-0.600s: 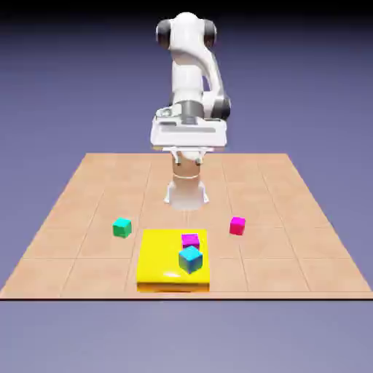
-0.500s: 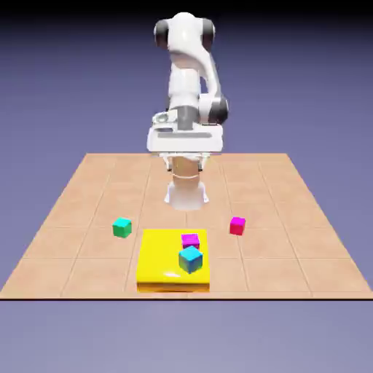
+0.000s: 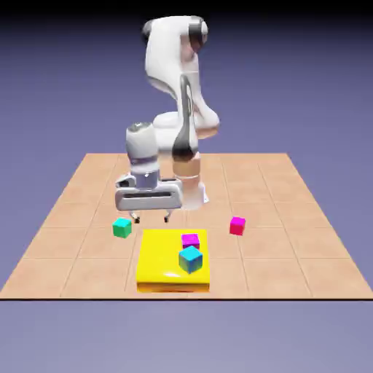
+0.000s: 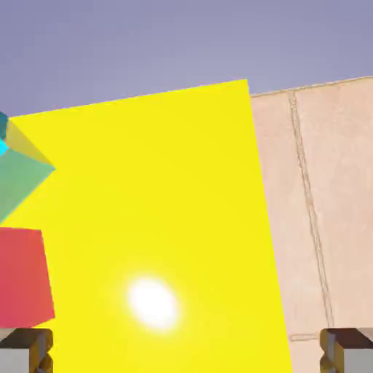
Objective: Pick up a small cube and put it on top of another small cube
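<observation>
The small teal-green cube (image 3: 122, 228) sits on the table, left of the yellow slab (image 3: 164, 273) in the exterior view. My gripper (image 3: 151, 217) hangs low and open with nothing between its fingers, over the slab's far edge, slightly right of and behind that cube. A magenta cube (image 3: 190, 240) and a cyan-blue cube (image 3: 190, 258) rest on the slab. Another magenta cube (image 3: 237, 225) lies on the table to the right. In the hand view my gripper (image 4: 186, 353) looks onto the yellow slab (image 4: 167, 218), with a reddish cube (image 4: 22, 277) and a greenish-cyan cube (image 4: 18, 178) at the left edge.
The tiled wooden table (image 3: 291, 255) ends close in front of the slab's near side in the exterior view. My arm's base (image 3: 186, 191) stands just behind the gripper. Bare tiles (image 4: 328, 204) show right of the slab in the hand view.
The arm has swung down and toward the exterior view's left. The hand dropped from high by the base to just above the table at the slab's far edge. Jaws stayed open.
</observation>
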Robot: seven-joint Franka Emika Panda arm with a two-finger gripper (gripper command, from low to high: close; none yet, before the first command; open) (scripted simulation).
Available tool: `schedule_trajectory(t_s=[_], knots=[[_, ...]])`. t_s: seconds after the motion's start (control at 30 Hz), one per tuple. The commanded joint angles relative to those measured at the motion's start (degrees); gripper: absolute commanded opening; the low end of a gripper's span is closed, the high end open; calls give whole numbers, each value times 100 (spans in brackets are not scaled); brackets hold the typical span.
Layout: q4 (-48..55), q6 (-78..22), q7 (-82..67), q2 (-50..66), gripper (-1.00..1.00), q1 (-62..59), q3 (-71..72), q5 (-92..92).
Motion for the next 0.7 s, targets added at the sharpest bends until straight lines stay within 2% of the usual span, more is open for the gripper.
schedule_trajectory(t_s=[0.0,0.5,0.67], knots=[[21,-105,-82,144,0,98,-208,44],[330,-1641,-1286,2251,0,1556,-3260,688],[336,-1308,-1700,2645,0,894,-2431,1306]])
